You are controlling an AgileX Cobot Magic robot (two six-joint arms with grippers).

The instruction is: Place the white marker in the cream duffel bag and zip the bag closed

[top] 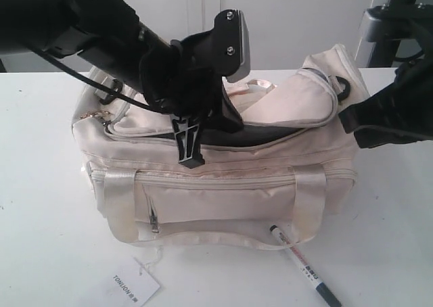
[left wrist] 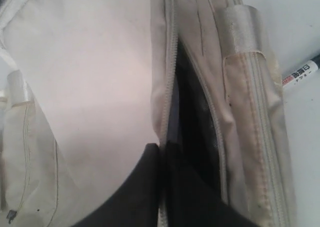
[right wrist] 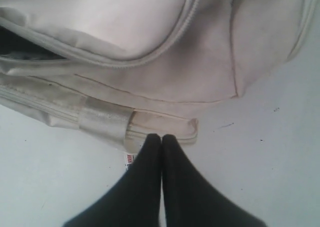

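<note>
White paper printed with black letters, a paper tag (top: 132,285), lies flat on the tabletop (top: 40,205) at 7 o'clock from the bag. My left end effector (top: 191,148) reaches in from 10 o'clock and points down over the top of the cream duffel bag (top: 223,199). In the left wrist view its fingers (left wrist: 135,192) are pressed together on the zippered edge of the raised flap (top: 298,101), pinching it right beside the dark opening. The bag sits on the tabletop with its long side to the camera, and dark lining (top: 264,136) shows under the lifted flap. The white marker (top: 301,263) lies outside the bag on the tabletop, at 5 o'clock from it. It is slanted, with one end touching the bag's lower front edge and the dark cap end pointing away. My right end effector (right wrist: 161,137) is at 3 o'clock, by the bag's end. Its fingers are pressed together with nothing between them, the tips up high beside the bag's right end.
</note>
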